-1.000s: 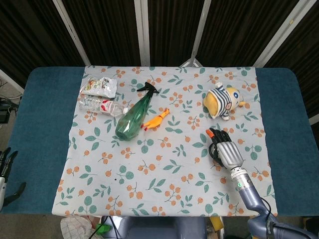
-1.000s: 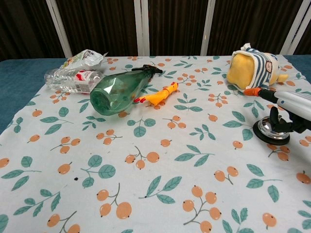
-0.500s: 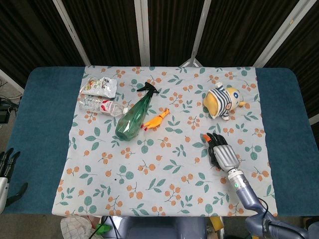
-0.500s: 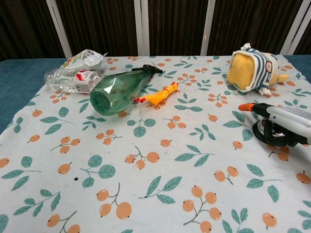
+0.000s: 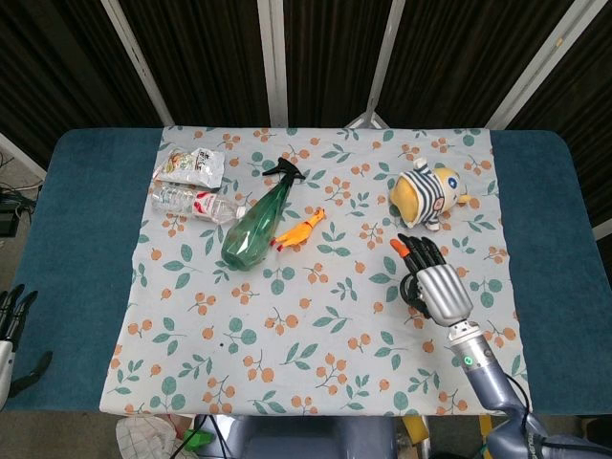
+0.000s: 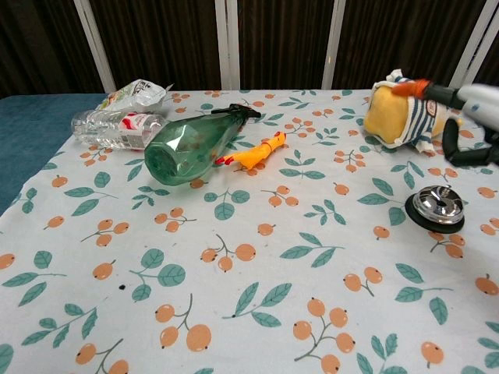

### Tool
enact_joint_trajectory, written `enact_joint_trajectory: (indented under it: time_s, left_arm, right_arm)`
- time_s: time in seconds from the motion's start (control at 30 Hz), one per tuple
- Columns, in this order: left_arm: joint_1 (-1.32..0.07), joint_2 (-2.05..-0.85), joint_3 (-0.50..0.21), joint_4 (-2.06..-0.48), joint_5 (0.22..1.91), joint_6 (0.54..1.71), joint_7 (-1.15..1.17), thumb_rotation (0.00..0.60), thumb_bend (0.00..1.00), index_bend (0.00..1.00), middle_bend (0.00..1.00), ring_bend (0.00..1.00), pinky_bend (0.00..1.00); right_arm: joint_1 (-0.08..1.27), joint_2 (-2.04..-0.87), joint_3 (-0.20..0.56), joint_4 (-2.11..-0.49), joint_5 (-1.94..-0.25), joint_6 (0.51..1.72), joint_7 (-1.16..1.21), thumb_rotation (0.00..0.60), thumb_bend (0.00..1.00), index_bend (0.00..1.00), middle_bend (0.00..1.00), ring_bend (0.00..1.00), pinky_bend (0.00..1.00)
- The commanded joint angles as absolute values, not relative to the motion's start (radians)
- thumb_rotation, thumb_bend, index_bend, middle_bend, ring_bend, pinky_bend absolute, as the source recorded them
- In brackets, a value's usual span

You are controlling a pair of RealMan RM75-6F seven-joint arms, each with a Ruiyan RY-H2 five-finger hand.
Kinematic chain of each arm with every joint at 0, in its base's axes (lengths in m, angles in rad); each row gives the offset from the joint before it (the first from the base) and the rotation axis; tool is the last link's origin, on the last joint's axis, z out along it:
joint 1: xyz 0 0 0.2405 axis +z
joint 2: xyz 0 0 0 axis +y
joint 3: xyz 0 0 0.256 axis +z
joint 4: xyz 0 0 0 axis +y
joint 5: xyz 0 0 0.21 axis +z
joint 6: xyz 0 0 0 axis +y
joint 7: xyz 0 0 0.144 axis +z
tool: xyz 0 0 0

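Right hand (image 6: 464,117), fingers spread & holding nothing, lifts away from the call bell (image 6: 435,208) on the floral cloth (image 5: 287,335) near the striped plush (image 6: 401,109); step: rising off bell; left hand (image 5: 11,320) idle at table edge, fingers apart.

Right hand (image 5: 435,282): silver back, black fingers, one orange tip; grey-blue forearm.
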State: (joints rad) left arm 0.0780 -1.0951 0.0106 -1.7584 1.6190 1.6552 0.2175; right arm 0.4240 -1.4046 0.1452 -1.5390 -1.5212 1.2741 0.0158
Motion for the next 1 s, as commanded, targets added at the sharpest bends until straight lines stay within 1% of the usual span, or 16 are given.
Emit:
enact_joint_trajectory:
  time_s: [0.03, 0.13, 0.27, 0.37, 0.53, 0.8, 1.0]
  left_arm:
    - [0.08, -1.094, 0.013, -1.759, 1.622, 1.658, 0.216, 0.6, 0.4, 0.06, 0.0, 0.03, 0.16]
    - [0.083, -1.093, 0.012, -1.759, 1.623, 1.663, 0.211, 0.6, 0.4, 0.06, 0.0, 0.03, 0.16]
    - [0.084, -1.092, 0.012, -1.758, 1.629, 1.671, 0.197, 0.6, 0.4, 0.06, 0.0, 0.03, 0.16]
    - [0.082, -1.093, 0.018, -1.755, 1.64, 1.665, 0.198, 0.6, 0.4, 0.06, 0.0, 0.03, 0.16]
    - [0.084, -1.095, 0.014, -1.748, 1.652, 1.681, 0.189, 0.6, 0.4, 0.06, 0.0, 0.02, 0.16]
    - [0.087, -1.104, 0.017, -1.725, 1.675, 1.698, 0.182, 0.6, 0.4, 0.05, 0.0, 0.01, 0.17]
    - [0.084, -1.103, 0.011, -1.727, 1.662, 1.69, 0.184, 0.6, 0.4, 0.05, 0.0, 0.01, 0.16]
  right_arm:
    - [0.345, -1.247, 0.158, -1.732, -1.6, 1.433, -0.033, 0.6, 1.0, 0.01, 0.0, 0.0, 0.0]
    - [0.282, -1.178, 0.122, -1.799, -1.652, 1.514, -0.066, 0.6, 1.0, 0.01, 0.0, 0.0, 0.0]
    - [0.201, -1.156, 0.066, -1.8, -1.724, 1.622, -0.083, 0.6, 1.0, 0.01, 0.0, 0.0, 0.0]
    - [0.148, -1.138, 0.011, -1.78, -1.746, 1.651, -0.081, 0.6, 1.0, 0.01, 0.0, 0.0, 0.0]
    - [0.108, -1.146, -0.019, -1.749, -1.742, 1.653, -0.124, 0.6, 1.0, 0.01, 0.0, 0.0, 0.0]
    - [0.083, -1.205, -0.006, -1.689, -1.693, 1.641, -0.168, 0.6, 1.0, 0.01, 0.0, 0.0, 0.0]
    - [0.079, -1.217, 0.013, -1.678, -1.672, 1.637, -0.194, 0.6, 1.0, 0.01, 0.0, 0.0, 0.0]
